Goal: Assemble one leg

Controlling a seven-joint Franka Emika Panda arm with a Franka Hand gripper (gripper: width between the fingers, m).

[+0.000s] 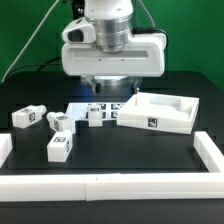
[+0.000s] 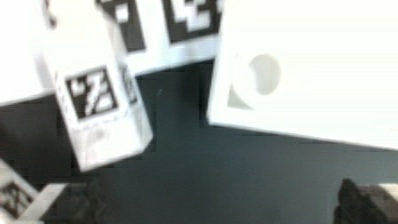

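Several white legs with black-and-white markers lie on the black table: one at the exterior view's left (image 1: 27, 117), one beside it (image 1: 60, 122), one nearer the front (image 1: 58, 147), and one in the middle (image 1: 97, 115). My gripper (image 1: 105, 86) hangs above the table just in front and to the right of the middle leg, open and empty. In the wrist view a leg (image 2: 98, 100) lies blurred ahead of the open gripper (image 2: 217, 205), apart from the dark fingertips (image 2: 368, 200) that show at the frame's edge.
The large flat white tray-like piece (image 1: 160, 112) lies at the exterior view's right; its side with a round hole shows in the wrist view (image 2: 302, 80). The marker board (image 1: 88, 105) lies behind the gripper. A white rail (image 1: 110, 186) borders the table.
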